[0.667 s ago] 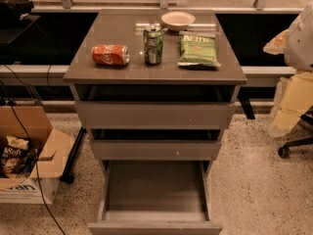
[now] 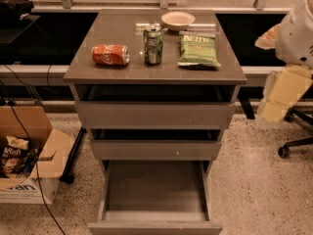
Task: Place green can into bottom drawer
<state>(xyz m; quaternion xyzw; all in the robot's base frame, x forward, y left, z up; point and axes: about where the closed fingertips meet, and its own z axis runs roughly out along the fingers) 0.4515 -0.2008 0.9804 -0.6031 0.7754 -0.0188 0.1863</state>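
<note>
The green can (image 2: pixel 153 44) stands upright on the cabinet top (image 2: pixel 122 72), between a red cola can (image 2: pixel 111 54) lying on its side and a flat green chip bag (image 2: pixel 198 49). The bottom drawer (image 2: pixel 155 202) is pulled out and I see nothing inside it. The two drawers above it are slightly open. My arm and gripper (image 2: pixel 282 94) hang at the right edge of the view, to the right of the cabinet and well away from the can. The gripper holds nothing that I can see.
A small white bowl (image 2: pixel 178 19) sits at the back of the cabinet top. An open cardboard box (image 2: pixel 29 165) with snack bags stands on the floor at the left, with cables beside it. An office chair base (image 2: pixel 296 146) is at the right.
</note>
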